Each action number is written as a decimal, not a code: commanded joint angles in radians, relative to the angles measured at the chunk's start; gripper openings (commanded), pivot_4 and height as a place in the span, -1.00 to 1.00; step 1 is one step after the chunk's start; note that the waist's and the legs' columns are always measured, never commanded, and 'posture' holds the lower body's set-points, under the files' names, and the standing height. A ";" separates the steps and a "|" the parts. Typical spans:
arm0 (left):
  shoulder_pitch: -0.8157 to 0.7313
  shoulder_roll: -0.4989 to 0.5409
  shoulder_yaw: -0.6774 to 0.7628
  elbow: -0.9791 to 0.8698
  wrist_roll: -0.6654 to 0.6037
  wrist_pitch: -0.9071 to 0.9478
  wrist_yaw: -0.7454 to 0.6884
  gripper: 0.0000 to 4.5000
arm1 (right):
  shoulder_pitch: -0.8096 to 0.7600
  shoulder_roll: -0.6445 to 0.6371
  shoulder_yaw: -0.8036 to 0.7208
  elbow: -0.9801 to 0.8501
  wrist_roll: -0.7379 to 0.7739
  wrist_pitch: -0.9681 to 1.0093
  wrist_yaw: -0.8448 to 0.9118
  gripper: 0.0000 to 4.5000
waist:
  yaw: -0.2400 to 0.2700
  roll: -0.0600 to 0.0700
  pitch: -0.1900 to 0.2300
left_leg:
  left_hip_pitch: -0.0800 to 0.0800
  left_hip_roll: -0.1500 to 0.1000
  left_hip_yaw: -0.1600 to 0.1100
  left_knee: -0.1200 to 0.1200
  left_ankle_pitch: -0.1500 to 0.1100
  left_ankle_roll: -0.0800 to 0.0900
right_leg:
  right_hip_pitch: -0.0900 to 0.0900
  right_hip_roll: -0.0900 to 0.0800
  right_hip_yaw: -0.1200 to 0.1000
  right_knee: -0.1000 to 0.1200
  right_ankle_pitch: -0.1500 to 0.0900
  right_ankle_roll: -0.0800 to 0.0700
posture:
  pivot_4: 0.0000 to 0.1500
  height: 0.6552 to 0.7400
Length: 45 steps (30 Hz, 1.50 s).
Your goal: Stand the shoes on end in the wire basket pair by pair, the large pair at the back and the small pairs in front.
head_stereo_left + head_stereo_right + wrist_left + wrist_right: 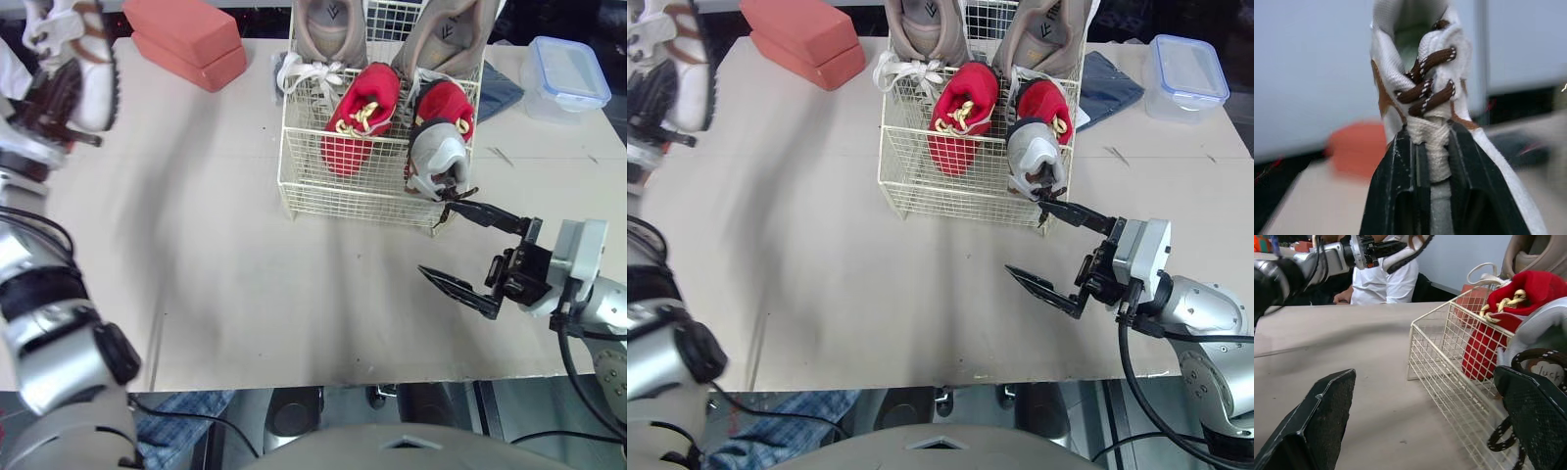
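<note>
Here the left jaws clamp the white shoe (1391,58) by the top of its toe, while the right jaws gape wide just beside the grey shoe (436,152).

I have the left arm (59,343) raised high at my far left, elbow bent. The left gripper (1430,139) is clamped on a shoe (1415,54) at the top of its toe, with the fingers (1400,176) pressed close either side. The right arm (598,294) sits low at my right, forearm angled inward. The right gripper (438,235) is spread wide and holds nothing, though its upper fingertip may be touching something; I can't tell.
</note>
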 commanded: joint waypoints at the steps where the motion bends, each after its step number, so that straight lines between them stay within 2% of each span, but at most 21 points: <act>1: 0.046 -0.083 -0.027 -0.368 -0.110 0.078 0.130 -0.91 | -0.027 -0.007 -0.027 -0.008 0.033 0.004 -0.006 1.00 | 0.000 0.000 0.000 | 0.000 0.000 0.000 0.000 0.000 0.000 | 0.000 0.001 0.000 0.000 0.000 0.000 | 1.00 -0.27; 5: 0.061 -0.188 -0.140 -0.597 -0.209 0.181 0.206 -0.91 | -0.076 0.007 -0.027 -0.023 0.094 0.047 -0.057 1.00 | 0.000 0.000 0.000 | 0.002 0.000 -0.001 0.000 0.000 0.000 | 0.002 0.002 0.000 0.001 0.000 0.000 | 1.00 -0.27; 9: 0.087 -0.207 -0.228 -0.712 -0.243 0.244 0.203 -0.91 | -0.118 0.014 -0.012 -0.046 0.136 0.097 -0.116 1.00 | 0.001 0.000 0.000 | 0.002 -0.001 -0.001 0.000 0.000 0.000 | 0.002 0.003 -0.001 0.001 0.000 0.000 | 1.00 -0.27; 12: 0.105 -0.243 -0.321 -0.765 -0.240 0.261 0.191 -0.91 | -0.205 0.056 0.025 -0.076 0.231 0.212 -0.297 1.00 | -0.002 0.000 0.000 | 0.003 -0.001 -0.001 0.000 0.000 0.000 | 0.002 0.005 0.000 0.001 0.000 0.000 | 1.00 -0.27; 20: 0.156 -0.276 -0.512 -0.818 -0.089 0.174 0.117 -0.91 | -0.369 0.175 0.097 -0.090 0.500 0.405 -0.686 1.00 | 0.001 0.001 0.000 | 0.002 -0.001 -0.001 0.000 0.000 -0.001 | 0.002 0.006 0.000 0.000 0.000 0.000 | 1.00 -0.27; 25: 0.189 -0.265 -0.593 -0.803 0.038 0.057 0.041 -0.91 | -0.393 0.200 0.109 -0.089 0.601 0.423 -0.769 1.00 | 0.001 0.001 0.000 | 0.001 -0.001 -0.001 0.000 0.000 0.000 | 0.002 0.006 0.000 -0.001 0.000 0.000 | 1.00 -0.27; 30: 0.189 -0.280 -0.638 -0.781 0.109 -0.030 0.006 -0.91 | -0.415 0.200 0.106 -0.085 0.656 0.421 -0.820 1.00 | 0.001 0.002 0.000 | 0.001 -0.001 -0.001 0.000 0.000 0.000 | 0.002 0.006 0.000 -0.001 0.000 0.000 | 1.00 -0.27; 32: 0.193 -0.286 -0.648 -0.772 0.127 -0.051 0.004 -0.91 | -0.416 0.196 0.101 -0.084 0.662 0.416 -0.829 0.77 | 0.001 0.002 0.000 | 0.001 -0.001 -0.001 0.000 0.000 0.000 | 0.002 0.006 0.000 -0.001 0.000 0.000 | 1.00 -0.27; 33: 0.193 -0.288 -0.651 -0.769 0.133 -0.058 0.003 -0.69 | -0.414 0.194 0.099 -0.084 0.662 0.413 -0.831 0.63 | 0.001 0.002 -0.001 | 0.001 -0.001 -0.001 0.000 0.000 0.000 | 0.002 0.006 0.000 -0.001 0.000 0.000 | 1.00 -0.27; 34: 0.191 -0.287 -0.649 -0.764 0.137 -0.061 0.002 -0.45 | -0.409 0.192 0.097 -0.084 0.659 0.410 -0.828 0.40 | 0.001 0.002 -0.001 | 0.001 -0.001 -0.001 0.000 0.000 0.001 | 0.002 0.006 0.000 -0.001 0.000 0.000 | 1.00 -0.27; 37: 0.191 -0.275 -0.645 -0.758 0.126 -0.049 -0.013 0.07 | -0.399 0.190 0.095 -0.086 0.655 0.402 -0.824 -0.17 | 0.001 0.003 0.000 | 0.001 -0.001 -0.001 0.000 -0.001 0.001 | 0.002 0.006 0.000 -0.001 0.000 0.000 | 1.00 -0.27; 39: 0.195 -0.277 -0.636 -0.760 0.119 -0.049 -0.014 0.55 | -0.396 0.187 0.093 -0.087 0.652 0.398 -0.821 -0.65 | 0.001 0.003 0.000 | 0.001 -0.001 -0.002 0.000 -0.001 0.002 | 0.002 0.006 0.000 -0.001 0.000 0.000 | 1.00 -0.27; 41: 0.204 -0.280 -0.613 -0.781 0.062 -0.012 -0.006 0.98 | -0.395 0.175 0.078 -0.085 0.656 0.395 -0.805 -0.99 | 0.001 0.003 0.000 | 0.001 0.000 -0.001 0.000 -0.001 0.001 | 0.001 0.006 0.000 -0.001 0.000 0.000 | 1.00 -0.27; 43: 0.203 -0.265 -0.578 -0.802 -0.026 0.048 -0.004 0.98 | -0.393 0.155 0.063 -0.082 0.656 0.393 -0.777 -0.99 | 0.001 0.003 0.000 | 0.001 0.000 -0.002 0.000 -0.001 0.001 | 0.001 0.006 0.000 -0.001 0.000 0.000 | 1.00 -0.27; 45: 0.188 -0.221 -0.518 -0.830 -0.200 0.167 0.002 0.98 | -0.387 0.128 0.044 -0.080 0.665 0.389 -0.733 -0.99 | 0.000 0.003 0.000 | 0.001 0.000 -0.002 -0.001 -0.001 0.001 | 0.001 0.006 0.000 -0.001 0.000 0.000 | 1.00 -0.27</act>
